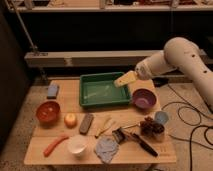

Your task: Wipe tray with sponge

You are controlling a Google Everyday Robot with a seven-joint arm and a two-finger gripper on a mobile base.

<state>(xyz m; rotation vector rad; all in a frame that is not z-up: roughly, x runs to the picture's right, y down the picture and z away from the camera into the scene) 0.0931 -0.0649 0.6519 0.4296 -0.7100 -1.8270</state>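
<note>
The green tray (84,95) sits at the back middle of the wooden table (165,152). The blue-grey sponge (53,90) lies on the table to the tray's left, near the back left corner, with nothing touching it. My gripper (125,79), with pale yellow fingers, hangs over the tray's back right corner at the end of the white arm (180,57) that reaches in from the right. It is open and holds nothing. It is far from the sponge.
A purple bowl (144,98) stands right of the tray. In front are a red bowl (48,111), an orange fruit (70,119), a dark grey bar (86,123), a white bowl (77,145), a blue-grey cloth (106,148), a brush (132,139) and a blue cup (161,118). Cables lie on the floor at right.
</note>
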